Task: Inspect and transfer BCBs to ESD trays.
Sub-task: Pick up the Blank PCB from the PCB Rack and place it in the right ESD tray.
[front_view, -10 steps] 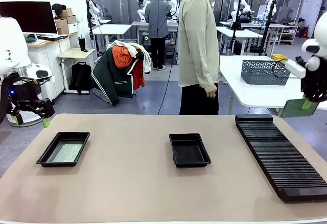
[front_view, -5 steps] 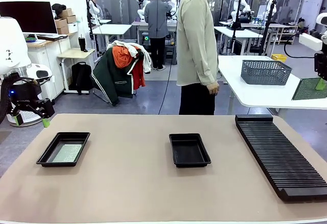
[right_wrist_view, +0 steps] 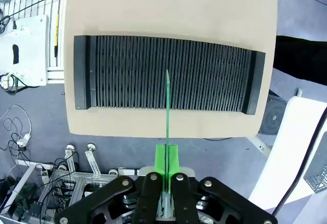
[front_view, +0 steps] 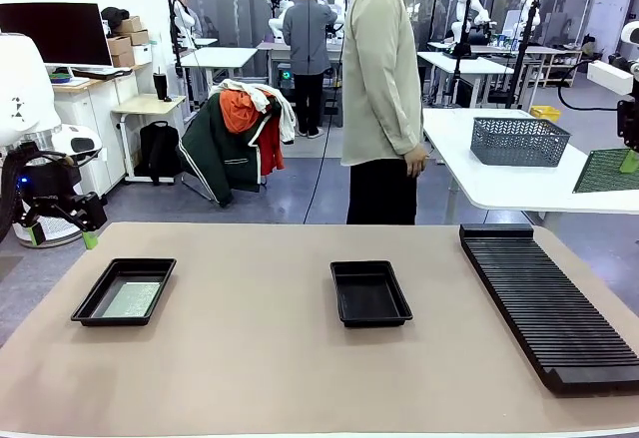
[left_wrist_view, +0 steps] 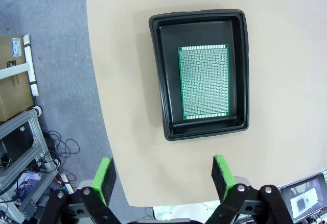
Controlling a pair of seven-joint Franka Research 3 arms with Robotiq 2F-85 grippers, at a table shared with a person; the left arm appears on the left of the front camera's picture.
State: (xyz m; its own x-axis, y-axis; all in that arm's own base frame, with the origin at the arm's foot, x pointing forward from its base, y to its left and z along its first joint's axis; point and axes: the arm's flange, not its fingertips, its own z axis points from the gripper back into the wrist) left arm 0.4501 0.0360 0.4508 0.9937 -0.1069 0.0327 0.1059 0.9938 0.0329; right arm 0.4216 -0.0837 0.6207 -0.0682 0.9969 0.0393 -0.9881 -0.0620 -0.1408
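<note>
R gripper [right_wrist_view: 167,155]: fingers clenched on 1 BCB [right_wrist_view: 167,101], gripped by its upper edge. Board is upright & edge-on in the wrist view, high above the rack [right_wrist_view: 127,71]. L gripper [left_wrist_view: 163,172]: fingers spread wide w/ nothing btwn them, hovering over the left tray [left_wrist_view: 156,81] near the table [front_view: 250,358] edge. BCBs: 2. The 2nd BCB [left_wrist_view: 204,81] lies flat in the left tray. Trays: 2. The other tray [front_view: 370,320] sits mid-table, bare inside. Racks: 1, right side. 1 person [front_view: 379,79] stands at the far side.

A: Colours?
B: Thin flat green circuit board [left_wrist_view: 203,82], pale dotted grid; shallow black plastic tray [left_wrist_view: 159,81]. Long black ribbed rack [right_wrist_view: 122,73]. Beige tabletop [front_view: 250,358].
A: And left gripper [left_wrist_view: 162,162]?
B: Black, bright green pads [left_wrist_view: 106,180].
</note>
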